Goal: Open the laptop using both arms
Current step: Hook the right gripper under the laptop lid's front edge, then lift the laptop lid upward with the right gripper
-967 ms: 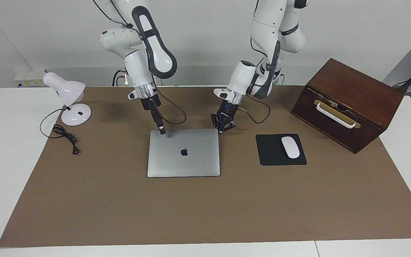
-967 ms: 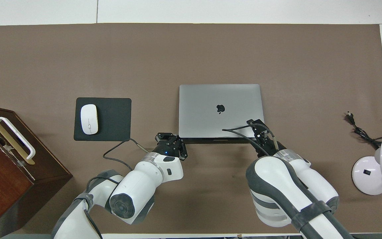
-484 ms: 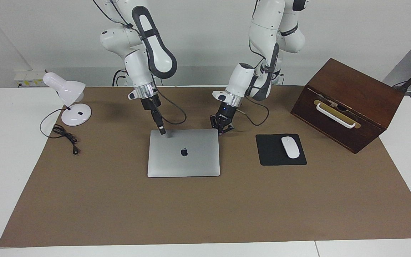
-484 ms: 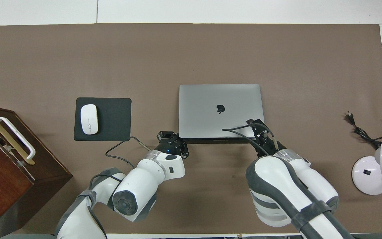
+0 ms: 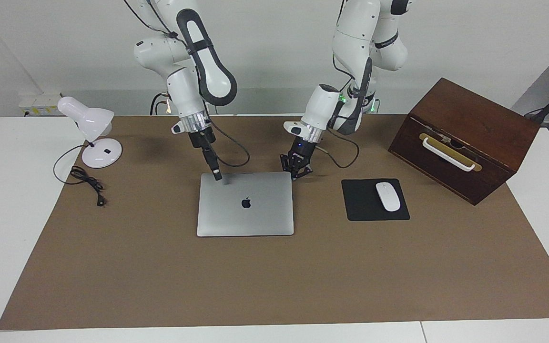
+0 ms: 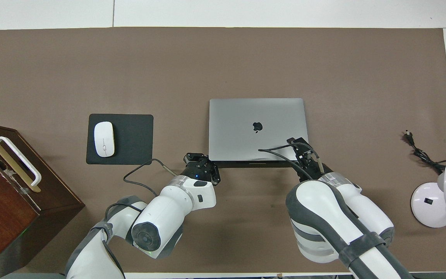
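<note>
Barely anything has shifted, folks: the left gripper (image 5: 295,172) has crept a touch closer to the laptop (image 5: 245,204) over the last second, its wrist tucking in toward the corner, and now it sits low just beside the laptop's corner at the left arm's end of the edge nearest the robots. Its fingertips are pinched together, holding nothing.

Over at the other corner of that same edge, the right gripper (image 5: 216,174) hasn't budged. It hovers with its tip a little way above the lid; from the facing camera it only looks to be touching. Its fingers are spread as wide as they go, nothing between them.

The laptop lies flat and closed in the middle of the brown mat (image 5: 274,286), logo up, unmoved from a second ago. From the laptop in the facing view, the mouse pad (image 5: 374,207) with its mouse (image 5: 387,196) is at three o'clock, the wooden box (image 5: 462,138) around two, the desk lamp (image 5: 91,133) near ten.

What does it mean? My read is that both arms are settling into position, one to pin, one to pry. The closed left fingertips look set to work as a wedge under the lid's lip, but the lid hasn't lifted yet.
</note>
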Action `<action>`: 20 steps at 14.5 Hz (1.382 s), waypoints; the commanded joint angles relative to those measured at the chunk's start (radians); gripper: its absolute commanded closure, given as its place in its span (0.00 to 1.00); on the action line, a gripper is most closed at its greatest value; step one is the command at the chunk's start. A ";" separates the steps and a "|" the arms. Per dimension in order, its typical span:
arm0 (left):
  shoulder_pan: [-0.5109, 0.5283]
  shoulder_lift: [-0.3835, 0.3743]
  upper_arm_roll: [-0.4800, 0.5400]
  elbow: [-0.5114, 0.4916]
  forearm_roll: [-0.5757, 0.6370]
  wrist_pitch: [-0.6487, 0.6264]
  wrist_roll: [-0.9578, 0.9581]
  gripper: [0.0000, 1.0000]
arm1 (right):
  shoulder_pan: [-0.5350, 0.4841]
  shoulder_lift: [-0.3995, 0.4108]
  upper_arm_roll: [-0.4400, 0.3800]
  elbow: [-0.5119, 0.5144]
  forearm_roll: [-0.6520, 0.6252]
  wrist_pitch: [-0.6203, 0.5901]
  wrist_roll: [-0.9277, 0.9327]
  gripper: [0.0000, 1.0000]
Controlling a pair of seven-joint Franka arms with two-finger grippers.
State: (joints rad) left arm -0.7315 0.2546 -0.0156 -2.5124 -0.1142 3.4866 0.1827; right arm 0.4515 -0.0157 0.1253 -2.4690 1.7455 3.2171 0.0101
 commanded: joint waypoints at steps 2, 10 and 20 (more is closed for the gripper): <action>-0.025 0.037 0.022 0.018 -0.002 0.019 0.015 1.00 | -0.023 0.019 0.004 0.038 0.022 -0.020 -0.053 0.00; -0.025 0.040 0.022 0.018 -0.002 0.019 0.023 1.00 | -0.037 0.048 0.004 0.101 0.019 -0.020 -0.053 0.00; -0.025 0.046 0.022 0.017 -0.002 0.019 0.029 1.00 | -0.039 0.131 0.000 0.286 0.005 -0.008 -0.068 0.00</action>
State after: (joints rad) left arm -0.7318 0.2558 -0.0156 -2.5120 -0.1142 3.4881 0.1971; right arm 0.4380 0.0730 0.1242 -2.2554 1.7452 3.2172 0.0067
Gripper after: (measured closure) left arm 0.991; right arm 0.000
